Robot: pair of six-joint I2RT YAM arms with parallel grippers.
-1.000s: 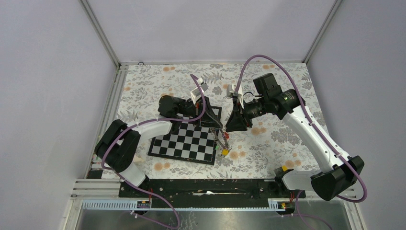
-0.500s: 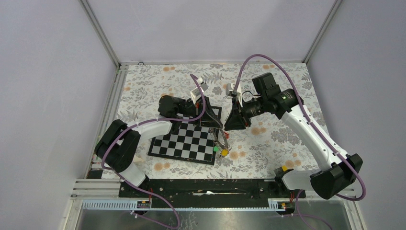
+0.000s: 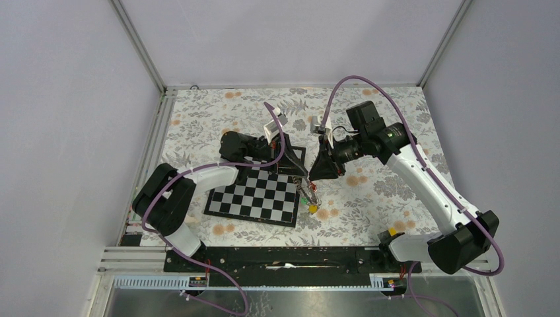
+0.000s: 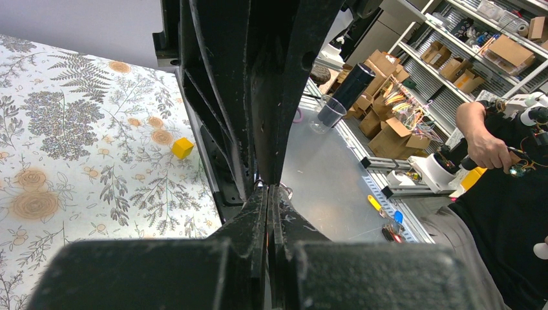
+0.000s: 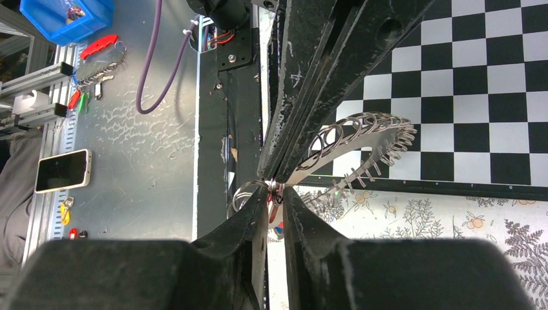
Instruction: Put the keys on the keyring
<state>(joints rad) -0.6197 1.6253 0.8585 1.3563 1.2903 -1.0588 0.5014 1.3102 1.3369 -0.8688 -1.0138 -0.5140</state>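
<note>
Steel keyring [image 5: 362,139] pinched in clenched left claw [image 4: 268,188]. Right claw [image 5: 276,194] narrow around key [image 5: 251,192]; cannot tell if gripping. Risk: key slips off coil, or 2 claws collide.

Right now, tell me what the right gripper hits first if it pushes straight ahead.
The left gripper, almost at once: its black fingers stand right at the right gripper's tips, holding the keyring. Depth is hard to judge.
</note>
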